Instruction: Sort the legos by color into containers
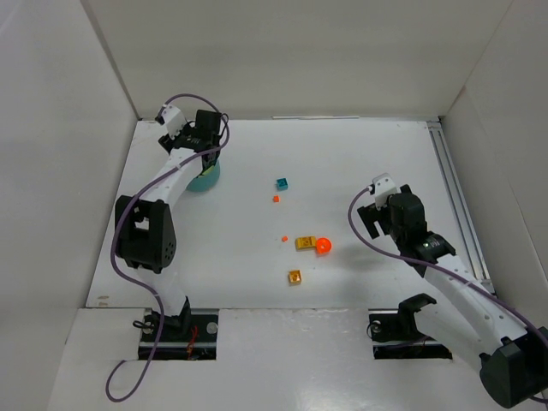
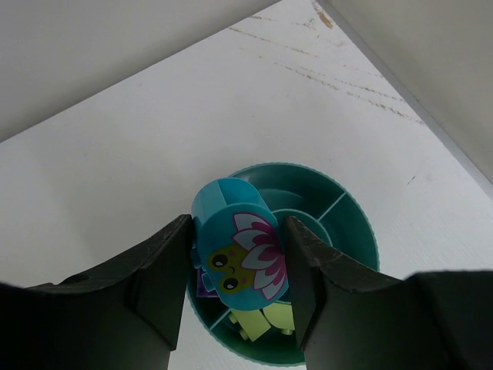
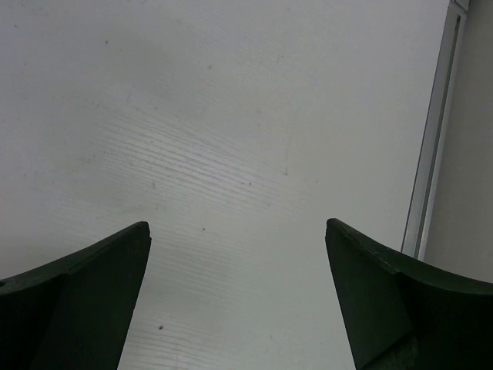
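Observation:
My left gripper (image 2: 237,258) is shut on a teal rounded brick (image 2: 235,243) printed with a face and a pink flower, held just above the teal divided bowl (image 2: 350,231). Lime green bricks (image 2: 269,317) and a purple piece (image 2: 204,287) lie in the bowl's compartments. In the top view the bowl (image 1: 206,178) sits at the far left under the left gripper (image 1: 205,141). On the table lie a teal brick (image 1: 282,183), two tiny orange bits (image 1: 276,199) (image 1: 284,238), a yellow brick (image 1: 304,243), an orange ball piece (image 1: 324,246) and a yellow-orange brick (image 1: 294,276). My right gripper (image 3: 239,239) is open and empty over bare table.
White walls enclose the table on three sides. A metal rail (image 1: 454,201) runs along the right edge; it also shows in the right wrist view (image 3: 431,146). The bowl stands close to the back left corner.

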Robot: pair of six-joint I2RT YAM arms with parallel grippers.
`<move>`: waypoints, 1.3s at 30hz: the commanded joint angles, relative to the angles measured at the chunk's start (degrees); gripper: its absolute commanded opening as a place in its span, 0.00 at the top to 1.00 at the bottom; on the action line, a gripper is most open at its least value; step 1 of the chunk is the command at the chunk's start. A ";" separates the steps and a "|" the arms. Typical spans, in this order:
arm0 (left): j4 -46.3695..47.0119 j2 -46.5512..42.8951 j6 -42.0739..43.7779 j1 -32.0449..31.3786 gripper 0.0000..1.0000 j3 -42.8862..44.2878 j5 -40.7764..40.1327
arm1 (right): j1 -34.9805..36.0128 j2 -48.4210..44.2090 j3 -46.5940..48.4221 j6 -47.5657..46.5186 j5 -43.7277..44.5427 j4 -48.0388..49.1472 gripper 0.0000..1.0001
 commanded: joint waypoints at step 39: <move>28.98 -8.04 29.24 -7.37 0.09 -9.50 43.53 | 0.21 -2.04 1.33 0.83 0.45 1.02 0.00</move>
